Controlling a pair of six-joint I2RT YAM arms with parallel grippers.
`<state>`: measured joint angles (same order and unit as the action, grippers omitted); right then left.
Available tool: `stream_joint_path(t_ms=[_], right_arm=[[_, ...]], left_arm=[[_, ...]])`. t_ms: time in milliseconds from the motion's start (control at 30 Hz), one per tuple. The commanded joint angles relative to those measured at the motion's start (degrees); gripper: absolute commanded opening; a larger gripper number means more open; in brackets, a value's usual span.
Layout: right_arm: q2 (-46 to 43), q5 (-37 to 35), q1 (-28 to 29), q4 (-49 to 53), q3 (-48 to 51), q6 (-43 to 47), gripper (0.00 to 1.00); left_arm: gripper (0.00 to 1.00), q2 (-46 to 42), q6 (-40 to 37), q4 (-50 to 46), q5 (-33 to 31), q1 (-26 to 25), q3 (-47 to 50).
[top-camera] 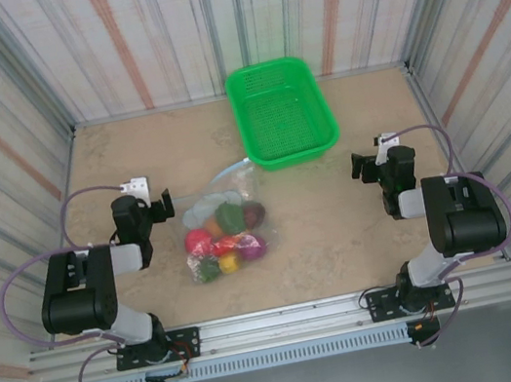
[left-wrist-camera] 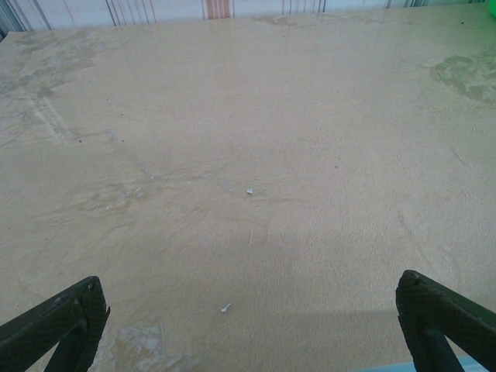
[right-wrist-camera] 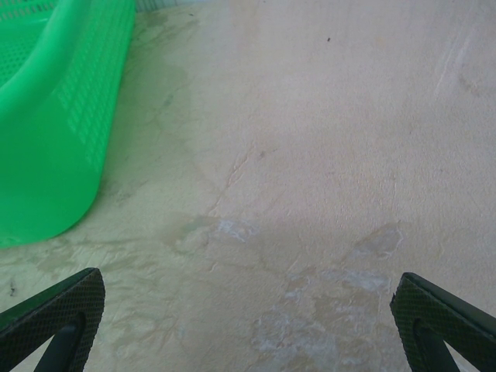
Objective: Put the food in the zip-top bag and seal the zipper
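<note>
On the beige stone-look bench [top-camera: 371,230], seen from above, a bright green mesh plastic basket [top-camera: 281,112] stands at the far middle. Just off the basket's near-left corner lies the clear, crinkly zip-top bag [top-camera: 235,185]. Its zipper [top-camera: 236,166], a thin pale blue strip, is the end closest to the basket. Whether that strip is pressed closed cannot be told. The food [top-camera: 228,242], small toy fruits and vegetables in red, orange, green, dark maroon, magenta and yellow, is bunched within the bag's outline at the end farthest from the basket. The left pincer [top-camera: 162,209] hangs to the left of the basket and nearer the arm bases, just beside the bag's left edge, fingers apart and empty. The right pincer [top-camera: 359,169] hangs off the basket's near-right corner, well apart from the bag, also spread and empty.

In the left wrist view, the left pincer [left-wrist-camera: 248,325] has its two dark fingertips [left-wrist-camera: 62,325] at the lower corners, wide apart, with bare scuffed bench [left-wrist-camera: 248,155] between them.

In the right wrist view, the right pincer [right-wrist-camera: 248,322] is likewise spread wide over bare bench [right-wrist-camera: 325,155]. The green basket's [right-wrist-camera: 54,116] rounded wall rises at the upper left, clear of the fingertips [right-wrist-camera: 442,318].
</note>
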<state>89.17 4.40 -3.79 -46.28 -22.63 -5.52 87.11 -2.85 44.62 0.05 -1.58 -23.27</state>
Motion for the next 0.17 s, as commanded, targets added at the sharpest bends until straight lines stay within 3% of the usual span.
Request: stream_joint_path(t_ms=[0, 133], right_arm=[[-0.43, 0.31, -0.29, -0.48, -0.56, 0.75, 0.99], [-0.44, 0.3, -0.29, -0.48, -0.48, 0.77, 0.99]], left_arm=[[0.99, -0.18, -0.78, -0.66, 1.47, 0.67, -1.16], [0.99, -0.66, -1.42, 0.04, 2.76, 0.74, -0.53]])
